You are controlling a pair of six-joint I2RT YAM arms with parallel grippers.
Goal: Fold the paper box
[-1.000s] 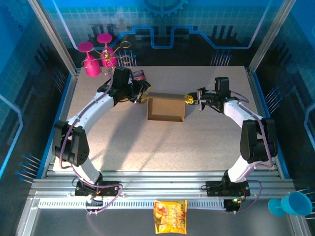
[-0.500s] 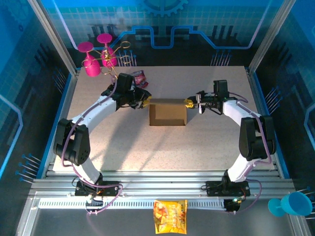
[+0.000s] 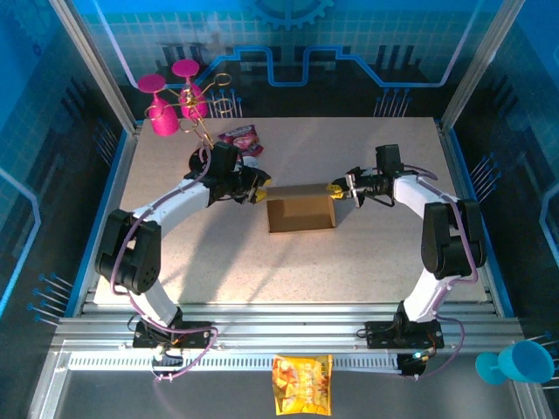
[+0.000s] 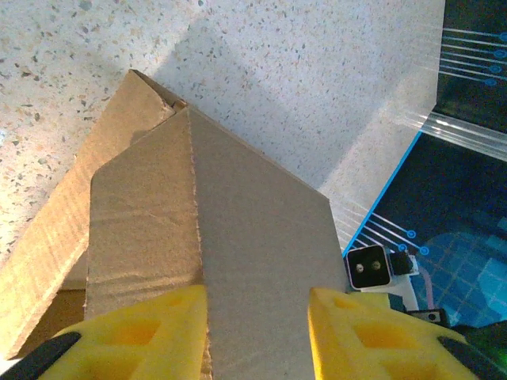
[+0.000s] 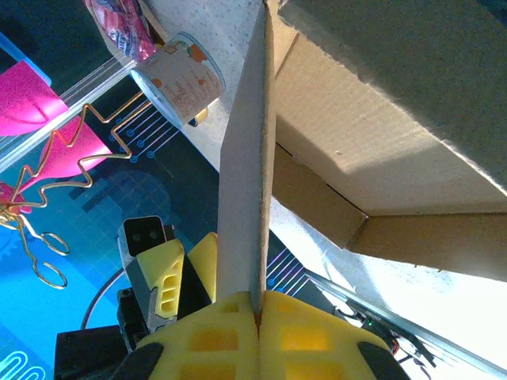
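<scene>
Seen from above, the wrists cover the far corners of the box (image 3: 301, 216), so the contact there is hard to make out. In the left wrist view the picture's bottom edge cuts off the yellow fingers (image 4: 142, 332). A creased flap (image 4: 238, 237) hides most of the box behind it. In the right wrist view the flap shows edge-on, as a thin pale strip.

The left claw (image 3: 258, 191) sits at the box's 10 o'clock corner, partly open. Its fingers stand apart with the flap running across the gap, and I cannot tell whether they press on it. The right claw (image 3: 337, 189), at the 2 o'clock corner, is closed, its pads meeting on the end of the flap and pinching it.

The box lies near the middle of the table (image 3: 376, 253), hollow side up, with the flap strung between the two claws. A pink packet (image 3: 238, 137) lies at its 11 o'clock, and a can (image 5: 178, 75) lies beyond the flap.

Against a second ago, the box sits slightly nearer the arm bases, toward 5 o'clock, and both claws have come with it. The pink packet, then half under the left arm, is now uncovered.
</scene>
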